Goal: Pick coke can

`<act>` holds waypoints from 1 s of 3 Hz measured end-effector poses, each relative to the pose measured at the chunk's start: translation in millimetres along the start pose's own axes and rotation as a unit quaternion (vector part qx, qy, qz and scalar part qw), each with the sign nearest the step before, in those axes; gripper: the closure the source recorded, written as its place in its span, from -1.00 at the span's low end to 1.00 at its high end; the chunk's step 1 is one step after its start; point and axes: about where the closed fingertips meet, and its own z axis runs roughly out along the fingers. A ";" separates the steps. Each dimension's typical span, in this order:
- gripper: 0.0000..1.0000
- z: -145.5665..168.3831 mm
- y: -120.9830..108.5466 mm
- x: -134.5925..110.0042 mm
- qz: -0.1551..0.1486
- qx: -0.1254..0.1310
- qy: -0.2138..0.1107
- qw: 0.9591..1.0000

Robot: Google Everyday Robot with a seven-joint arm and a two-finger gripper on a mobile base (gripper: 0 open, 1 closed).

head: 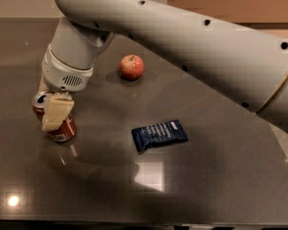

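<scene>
Blue snack packet flat on dark table, near centre. At its 9 o'clock sits coke can, tilted. Your gripper is closing around can, cream finger across its front, arm reaching in from 1 o'clock. Apple farther back, 11 o'clock of packet.
</scene>
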 end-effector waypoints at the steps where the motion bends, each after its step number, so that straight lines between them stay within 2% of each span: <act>1: 0.73 -14.8 -0.5 -13.6 -0.007 0.001 -0.002 1.000; 2: 1.00 -41.1 -5.5 -33.1 -0.013 0.010 -0.018 1.000; 3: 1.00 -64.2 -8.4 -51.7 -0.019 0.016 -0.026 0.999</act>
